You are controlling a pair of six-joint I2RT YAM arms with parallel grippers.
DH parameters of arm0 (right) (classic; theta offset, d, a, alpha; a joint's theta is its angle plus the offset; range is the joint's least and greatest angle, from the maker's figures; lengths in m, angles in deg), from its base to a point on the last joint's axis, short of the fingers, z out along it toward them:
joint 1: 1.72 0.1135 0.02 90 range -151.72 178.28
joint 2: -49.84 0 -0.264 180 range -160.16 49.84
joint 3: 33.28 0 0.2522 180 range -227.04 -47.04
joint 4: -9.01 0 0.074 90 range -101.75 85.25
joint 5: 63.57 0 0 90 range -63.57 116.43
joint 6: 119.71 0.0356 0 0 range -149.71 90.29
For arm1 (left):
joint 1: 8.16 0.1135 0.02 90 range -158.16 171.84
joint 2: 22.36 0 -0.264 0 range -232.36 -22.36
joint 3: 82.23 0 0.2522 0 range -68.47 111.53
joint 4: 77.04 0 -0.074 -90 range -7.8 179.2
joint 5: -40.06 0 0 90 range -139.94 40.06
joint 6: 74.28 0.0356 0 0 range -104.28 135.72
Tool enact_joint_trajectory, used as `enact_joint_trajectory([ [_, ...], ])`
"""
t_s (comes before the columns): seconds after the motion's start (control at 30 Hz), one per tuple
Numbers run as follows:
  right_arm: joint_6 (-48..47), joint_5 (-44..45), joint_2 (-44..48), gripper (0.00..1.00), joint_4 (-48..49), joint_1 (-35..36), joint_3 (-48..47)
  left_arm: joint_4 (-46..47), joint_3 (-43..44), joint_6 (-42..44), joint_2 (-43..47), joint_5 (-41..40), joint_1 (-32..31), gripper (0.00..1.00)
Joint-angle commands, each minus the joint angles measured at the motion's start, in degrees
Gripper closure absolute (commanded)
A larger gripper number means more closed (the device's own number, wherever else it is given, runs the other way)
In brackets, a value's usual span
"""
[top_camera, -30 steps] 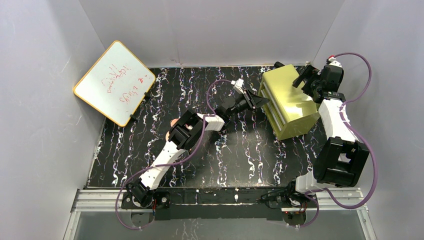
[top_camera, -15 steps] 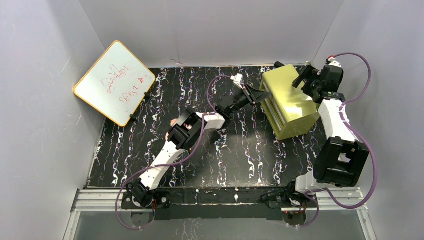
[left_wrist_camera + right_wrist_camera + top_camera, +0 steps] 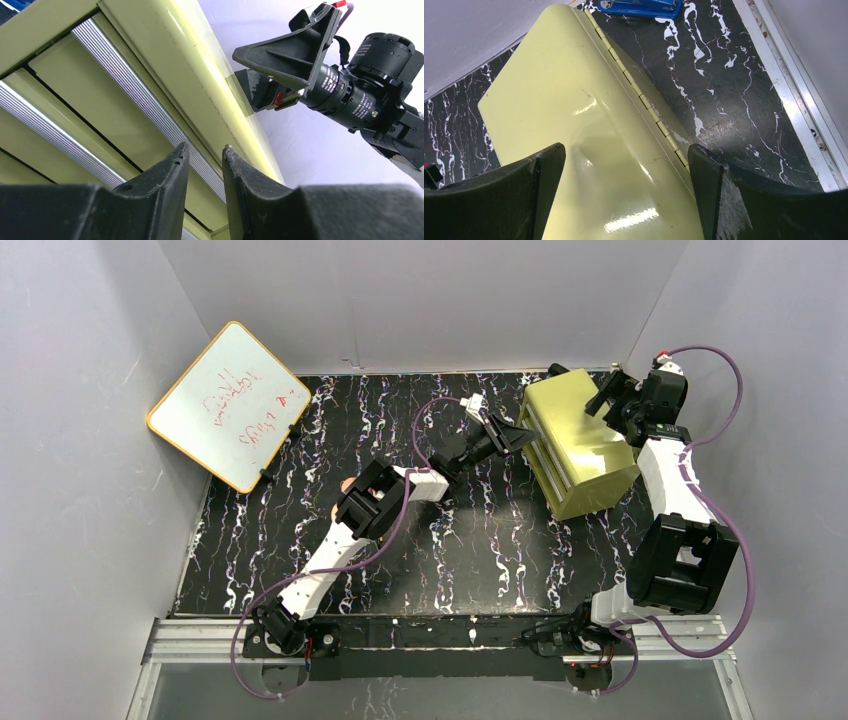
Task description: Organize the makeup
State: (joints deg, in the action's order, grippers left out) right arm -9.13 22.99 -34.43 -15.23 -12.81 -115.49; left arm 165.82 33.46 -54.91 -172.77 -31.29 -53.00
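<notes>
The yellow-green drawer box [image 3: 580,445] stands at the far right of the black, white-veined tabletop [image 3: 300,560], its drawer fronts turned toward the middle of the table. The left arm reaches out across the tabletop and brings the left gripper [image 3: 205,150] right up to those fronts. Its jaws are released, parted by only a narrow gap. Nothing shows between them except a ribbed silver handle strip [image 3: 145,107] on the drawer face behind. Whether the fingertips touch the drawer cannot be told. In the left wrist view the drawers look pushed in, with thin dark seams around each front.

The right gripper [image 3: 624,155] hangs over the glossy lid of the box. Its jaws are spread wide and grasp nothing. A long hinge [image 3: 639,92] runs along the lid between the two fingers. Beyond the box, a blue stapler [image 3: 639,6] lies on the tabletop near the back wall.

Of the makeup [image 3: 347,483], only a small copper-pink bit shows. It lies on the tabletop just beside the elbow of the left arm, well apart from the drawer box and from both grippers. It is too hidden to tell which piece it is.

A yellow-rimmed whiteboard [image 3: 228,405] with red writing leans against the left wall at the far left corner.
</notes>
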Motion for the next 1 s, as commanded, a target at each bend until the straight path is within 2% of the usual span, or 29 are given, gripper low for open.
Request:
enact_joint_trajectory([
  [0.0,-0.80,-0.60,1.65,0.00,1.69,-0.29,0.47,2.09,0.30,0.65,1.14,-0.04,0.05,0.70],
  [0.27,-0.82,-0.69,1.54,0.00,1.80,-0.25,0.59,1.88,4.65,-1.09,-2.16,-0.11,0.10,0.70],
  [0.67,-0.80,-0.94,1.22,0.00,2.25,-0.25,1.03,0.91,5.16,-0.91,-4.49,-0.91,0.10,0.69],
  [0.97,-1.07,-1.29,0.53,0.00,2.48,-0.27,0.99,0.28,8.80,-1.44,-5.56,-1.07,0.10,0.70],
])
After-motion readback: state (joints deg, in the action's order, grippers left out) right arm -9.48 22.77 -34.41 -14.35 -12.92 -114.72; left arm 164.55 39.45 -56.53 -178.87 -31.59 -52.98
